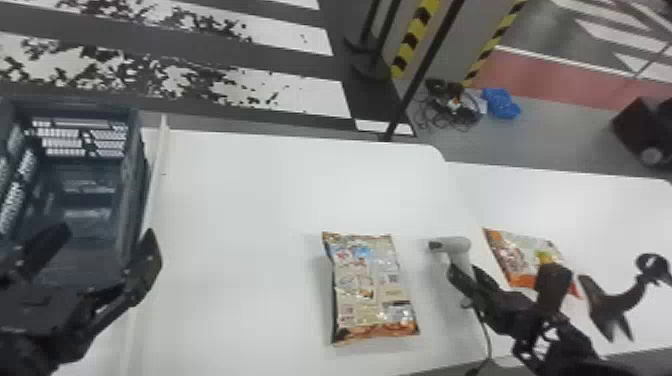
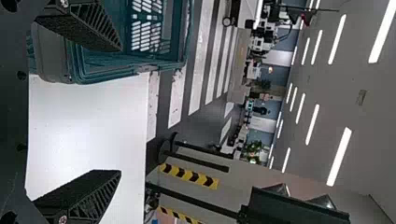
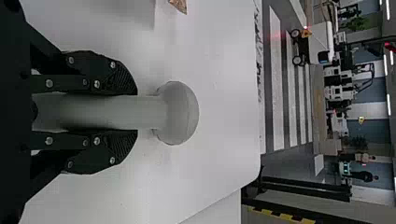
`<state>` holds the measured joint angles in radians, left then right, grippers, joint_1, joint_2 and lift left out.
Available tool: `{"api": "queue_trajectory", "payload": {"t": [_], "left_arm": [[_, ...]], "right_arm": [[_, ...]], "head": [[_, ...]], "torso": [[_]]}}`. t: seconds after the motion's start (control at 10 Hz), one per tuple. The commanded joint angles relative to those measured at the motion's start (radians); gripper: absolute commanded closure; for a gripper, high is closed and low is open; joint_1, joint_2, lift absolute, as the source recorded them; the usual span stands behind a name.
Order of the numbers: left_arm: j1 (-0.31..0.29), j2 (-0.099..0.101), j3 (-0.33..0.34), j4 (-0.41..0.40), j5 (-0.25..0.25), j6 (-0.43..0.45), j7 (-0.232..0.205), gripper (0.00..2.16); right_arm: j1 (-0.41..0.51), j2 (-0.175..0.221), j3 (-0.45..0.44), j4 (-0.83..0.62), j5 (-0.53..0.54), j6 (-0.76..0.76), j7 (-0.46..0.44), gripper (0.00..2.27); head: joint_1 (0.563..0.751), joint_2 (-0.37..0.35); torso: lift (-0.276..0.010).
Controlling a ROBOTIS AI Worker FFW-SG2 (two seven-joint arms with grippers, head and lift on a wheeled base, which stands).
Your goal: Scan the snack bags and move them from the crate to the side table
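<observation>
So the biggest thing in front of me is the white table [image 1: 240, 200], taking up the middle of my workspace. A second white table, the side table [image 1: 615, 210], butts up against it on the right. Over on the left is the blue-grey crate [image 1: 132, 200], open at the top, just beside a pale raised strip [image 1: 159, 170] that runs from near to far.

My left gripper [image 1: 107, 240] is on the near left, over the crate's near part, two fingers spread well apart with nothing between them. My right gripper [image 1: 465, 281] is on the near right and it's clamped on the scanner's handle, one finger pressed on either side.

Snack-wise, one tan and orange bag [image 1: 372, 285] lies flat on the first table, near side, right of the middle and left of the scanner. The orange and white bag [image 1: 515, 257] is on the side table, right of the scanner, and part of my right arm's black hardware covers some of it from my head's angle.

The scanner [image 1: 456, 246] itself is light grey, its dark front end facing left. Smallest bit: a thin dark cable [image 1: 489, 345] trailing down towards the near edge.
</observation>
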<state>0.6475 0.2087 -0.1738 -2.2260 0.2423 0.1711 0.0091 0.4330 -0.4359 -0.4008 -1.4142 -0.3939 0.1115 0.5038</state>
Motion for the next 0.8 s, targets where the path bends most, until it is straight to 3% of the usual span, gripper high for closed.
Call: {"api": "queue_trajectory", "payload": {"t": [0.0,0.2,0.5,0.7], "left_arm": [[-0.003,0.001,-0.007,0.002,-0.001,0.0,0.0,0.06],[-0.008,0.009,-0.009,0.0,-0.003,-0.003,0.0,0.06],[-0.003,0.012,-0.009,-0.001,-0.011,-0.028,0.0,0.06],[0.001,0.012,-0.012,0.0,-0.011,-0.031,-0.001,0.06]], "right_arm": [[0.061,0.049,-0.047,-0.097,-0.026,0.011,-0.002,2.24],[0.168,0.129,-0.095,-0.264,-0.077,0.011,-0.005,2.24],[0.289,0.203,-0.099,-0.422,-0.115,0.05,0.004,2.24],[0.343,0.223,-0.079,-0.446,-0.129,0.041,0.035,2.24]], "head": [[0.695,-0.35],[0.695,-0.35],[0.695,-0.35],[0.695,-0.35]], "torso": [[-0.087],[-0.087],[-0.087],[-0.087]]}}
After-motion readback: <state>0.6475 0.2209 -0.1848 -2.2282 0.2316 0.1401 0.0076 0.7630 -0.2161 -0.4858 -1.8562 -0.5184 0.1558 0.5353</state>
